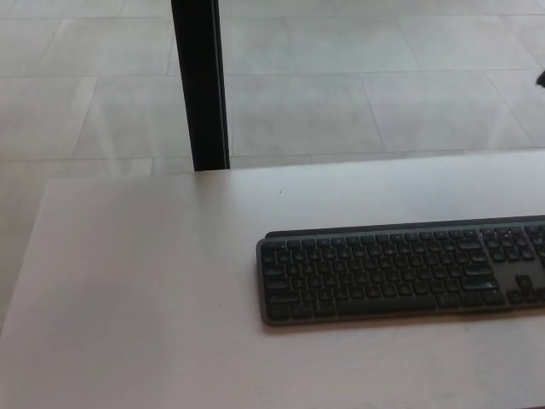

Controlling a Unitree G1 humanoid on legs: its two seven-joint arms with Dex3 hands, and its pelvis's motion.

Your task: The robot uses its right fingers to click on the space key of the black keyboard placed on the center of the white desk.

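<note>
The black keyboard (383, 271) lies on the white desk (145, 281), its right end cut off by the picture's right edge. Its long space key (385, 304) sits in the front row, and nothing is touching it. Only a small dark sliver of my right hand (542, 78) shows at the far right edge, high above and behind the keyboard. Too little of that hand shows to tell how it is held. My left hand does not show.
A black vertical post (201, 85) stands behind the desk's far edge, left of centre. Grey floor tiles (358, 94) lie beyond the desk. The desk's left edge runs close to the picture's left side.
</note>
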